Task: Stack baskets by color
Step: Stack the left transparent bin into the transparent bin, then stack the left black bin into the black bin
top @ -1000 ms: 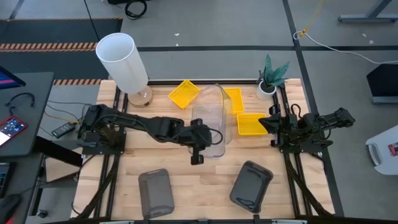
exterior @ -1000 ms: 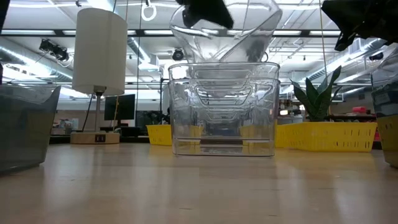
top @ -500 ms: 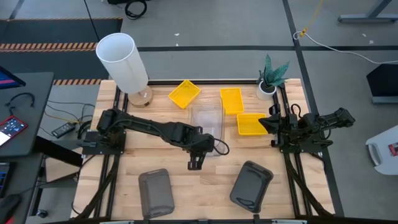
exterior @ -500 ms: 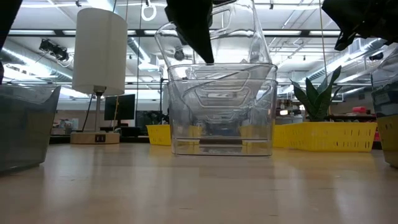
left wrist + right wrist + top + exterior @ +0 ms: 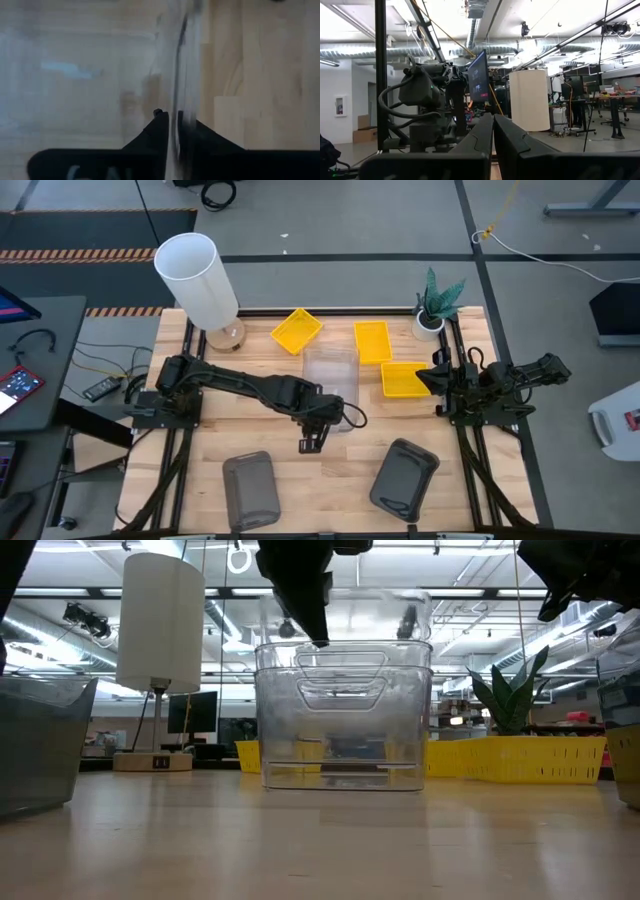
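clear baskets (image 5: 331, 375), nested, worktop (image 5: 330, 475) centre; left tool (image 5: 172, 127) narrow, straddling near wall; right tool (image 5: 493, 131) closed, 3 o'clock.

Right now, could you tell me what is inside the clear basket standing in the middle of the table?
Nested inside the clear basket is at least one more clear basket. The left gripper straddles its rim. How many are nested cannot be counted.

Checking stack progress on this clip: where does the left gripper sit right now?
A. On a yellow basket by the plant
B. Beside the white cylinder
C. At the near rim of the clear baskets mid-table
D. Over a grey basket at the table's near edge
C: the left gripper sits at the near rim of the clear baskets, its fingers astride the clear wall.
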`<state>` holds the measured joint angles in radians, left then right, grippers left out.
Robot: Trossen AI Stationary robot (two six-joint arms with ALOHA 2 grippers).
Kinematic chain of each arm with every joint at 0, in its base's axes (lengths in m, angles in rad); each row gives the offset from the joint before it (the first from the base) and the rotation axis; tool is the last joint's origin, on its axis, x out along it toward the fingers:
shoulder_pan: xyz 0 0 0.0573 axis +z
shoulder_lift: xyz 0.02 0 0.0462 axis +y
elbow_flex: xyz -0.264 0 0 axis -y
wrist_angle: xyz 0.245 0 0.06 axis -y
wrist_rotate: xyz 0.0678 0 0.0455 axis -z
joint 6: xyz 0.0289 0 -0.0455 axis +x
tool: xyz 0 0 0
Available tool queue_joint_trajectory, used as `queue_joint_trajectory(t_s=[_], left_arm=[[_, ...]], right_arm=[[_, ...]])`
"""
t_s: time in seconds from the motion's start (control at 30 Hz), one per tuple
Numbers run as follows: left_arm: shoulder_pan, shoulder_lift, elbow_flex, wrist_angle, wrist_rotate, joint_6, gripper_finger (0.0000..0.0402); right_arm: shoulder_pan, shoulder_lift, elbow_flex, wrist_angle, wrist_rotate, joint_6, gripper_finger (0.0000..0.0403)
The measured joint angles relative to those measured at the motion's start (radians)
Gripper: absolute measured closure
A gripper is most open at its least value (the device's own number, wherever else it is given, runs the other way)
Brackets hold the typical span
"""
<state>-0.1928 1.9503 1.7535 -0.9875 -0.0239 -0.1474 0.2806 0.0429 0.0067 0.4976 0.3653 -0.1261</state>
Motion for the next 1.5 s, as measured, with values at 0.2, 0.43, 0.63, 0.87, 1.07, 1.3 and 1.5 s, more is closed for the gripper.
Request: queue_joint_trajectory(t_s=[0.2, 0.43, 0.63, 0.87, 1.07, 1.3, 1.5], left_arm=[[-0.002, 0.000, 0.001, 0.002, 0.003, 0.002, 0.0295], [-0.034, -0.047, 0.001, -0.008, -0.131, 0.032, 0.0239], [-0.125, -0.131, 0.002, -0.017, -0.279, 0.055, 0.0233], [-0.293, -0.193, -0.051, -0.090, -0.258, -0.063, 0.0238], [-0.445, -0.197, -0.093, -0.129, -0.195, -0.289, 0.0256], [-0.592, -0.197, -0.093, -0.089, -0.168, -0.624, 0.0267], [-0.689, -0.181, -0.093, 0.015, -0.166, -0.843, 0.0269]], right_arm=[[0.000, 0.000, 0.000, 0.000, 0.000, 0.000, 0.0380], [0.000, 0.000, 0.000, 0.000, 0.000, 0.000, 0.0380], [0.000, 0.000, 0.000, 0.001, 0.000, 0.000, 0.0380], [0.000, 0.000, 0.000, 0.000, 0.001, 0.000, 0.0380], [0.000, 0.000, 0.000, 0.001, 0.000, 0.000, 0.0380], [0.000, 0.001, 0.000, 0.002, 0.000, 0.000, 0.0380], [0.000, 0.001, 0.000, 0.002, 0.000, 0.000, 0.0380]])
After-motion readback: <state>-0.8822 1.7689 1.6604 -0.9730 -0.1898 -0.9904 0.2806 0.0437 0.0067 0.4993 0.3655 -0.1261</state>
